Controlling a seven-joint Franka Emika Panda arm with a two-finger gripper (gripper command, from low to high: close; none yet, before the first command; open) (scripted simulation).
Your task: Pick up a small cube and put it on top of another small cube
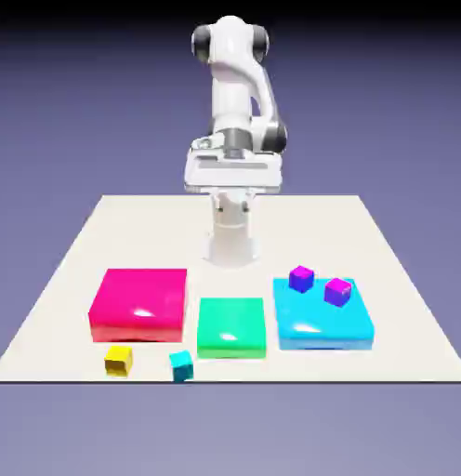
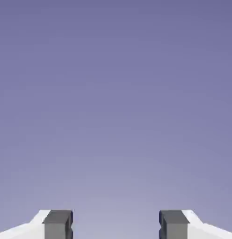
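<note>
Blue-violet backdrop (image 1: 76, 121) behind a pale bench (image 1: 234, 371), with a green block (image 1: 231, 324) as landmark. Teal cube (image 1: 181, 365) on the bench, just off the green block's near corner on the exterior view's left, by the front edge and slightly turned. Yellow cube (image 1: 119, 360) farther out on that same side of the green block, before a red-pink block (image 1: 139, 302). Across the green block, a blue block (image 1: 322, 325) with two purple cubes (image 1: 302, 279) (image 1: 337, 292) at its top.

Pincer (image 2: 116, 224) wide, nothing between the tips, well apart from the green block. Step in hand, by judgement: the approach to the teal cube. Best to swing downward first, come in from straight above, match the cube's turn, and go low without brushing the green block. Then close gently on two opposite faces, to avoid a push over the nearby edge, and lift upright before any sideways travel.

Hard to make out: the farther purple cube's footing, on the blue block's rim or behind it. Impossible to tell the intended lower cube. Only backdrop in the hand view, so no help yet with aim.
</note>
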